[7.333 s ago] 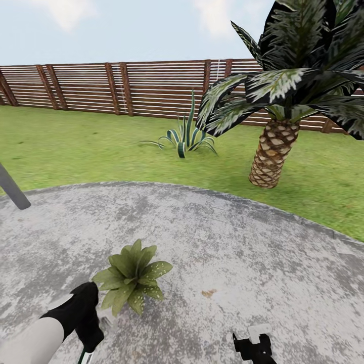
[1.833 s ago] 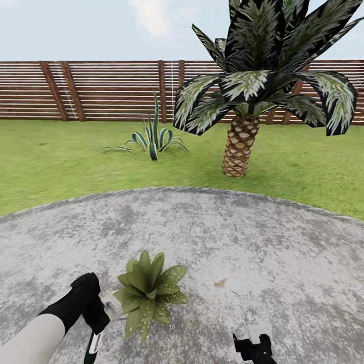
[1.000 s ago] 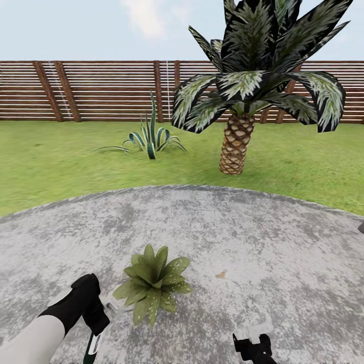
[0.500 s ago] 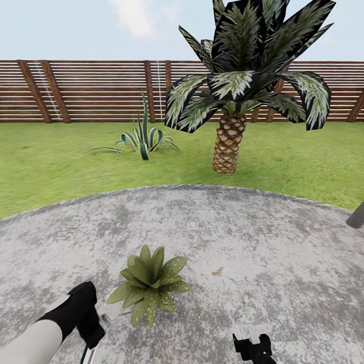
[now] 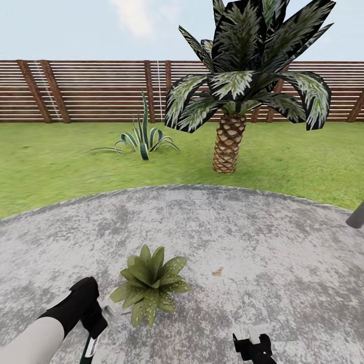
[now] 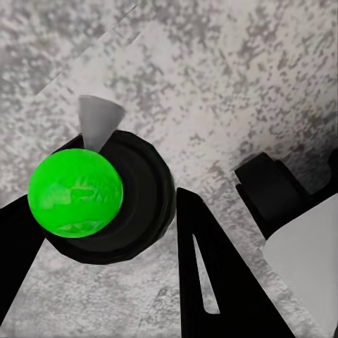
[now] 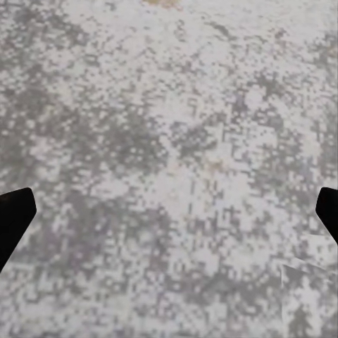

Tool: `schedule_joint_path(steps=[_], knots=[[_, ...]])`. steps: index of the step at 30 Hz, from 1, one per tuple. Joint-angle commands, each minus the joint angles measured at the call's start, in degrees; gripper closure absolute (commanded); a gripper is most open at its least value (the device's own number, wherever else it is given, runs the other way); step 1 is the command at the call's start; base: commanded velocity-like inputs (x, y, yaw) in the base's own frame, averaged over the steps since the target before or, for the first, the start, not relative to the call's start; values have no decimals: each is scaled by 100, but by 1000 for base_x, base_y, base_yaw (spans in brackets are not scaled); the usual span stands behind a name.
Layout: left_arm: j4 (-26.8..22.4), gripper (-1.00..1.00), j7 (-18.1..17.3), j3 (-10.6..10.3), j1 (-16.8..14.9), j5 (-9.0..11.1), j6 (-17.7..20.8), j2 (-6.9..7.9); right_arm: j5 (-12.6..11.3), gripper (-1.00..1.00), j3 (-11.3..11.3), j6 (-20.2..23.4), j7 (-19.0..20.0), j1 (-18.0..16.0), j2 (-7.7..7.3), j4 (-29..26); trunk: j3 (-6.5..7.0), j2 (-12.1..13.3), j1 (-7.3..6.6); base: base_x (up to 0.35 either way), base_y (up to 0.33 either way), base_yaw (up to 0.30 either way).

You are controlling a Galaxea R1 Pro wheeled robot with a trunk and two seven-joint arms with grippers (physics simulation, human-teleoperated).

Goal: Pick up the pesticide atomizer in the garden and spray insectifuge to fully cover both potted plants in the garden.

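A round grey mottled patio [image 5: 242, 237] lies before green lawn and a brown slatted fence [image 5: 91, 91] in the head view. One small speckled potted plant [image 5: 150, 284] sits just beside the left gripper [image 5: 91, 336], which carries the slim dark green pesticide atomizer [image 5: 90, 348].

The left wrist view shows the fingers [image 6: 211, 282] clamped on the bottle [image 6: 105, 197]; a badly aimed nozzle could miss the leaves.

The right wrist view shows the right gripper [image 7: 169, 218] spread over bare paving.
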Motion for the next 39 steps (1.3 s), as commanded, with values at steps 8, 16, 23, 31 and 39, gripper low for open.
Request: schedule_joint_path(steps=[8, 16, 23, 31, 39], knots=[[2, 100, -29, -50, 13, -38, 27, 24, -21, -100, 46, -14, -30, -1, -3, 3, -5, -2, -1, -1, 154, -108], [262, 100, -24, -64, 23, -26, 15, -5, -21, -100, 44, -14, -32, -3, -3, 3, -5, -2, -1, -72, 131, -230], [465, 100, 224, -41, 22, -33, 11, 19, -21, -100, 46, -14, -30, -1, -3, 3, -5, -2, -1, -1, 1, -8], [395, 100, 265, -17, 16, -30, 18, 9, -21, -100, 48, -14, -30, 1, -3, 3, -5, -2, -1, 0, 0, 0], [375, 100, 293, -3, 15, -30, 22, 34, -21, -100, 49, -14, -30, -5, 2, 3, -5, -2, -1, -103, 103, -175]])
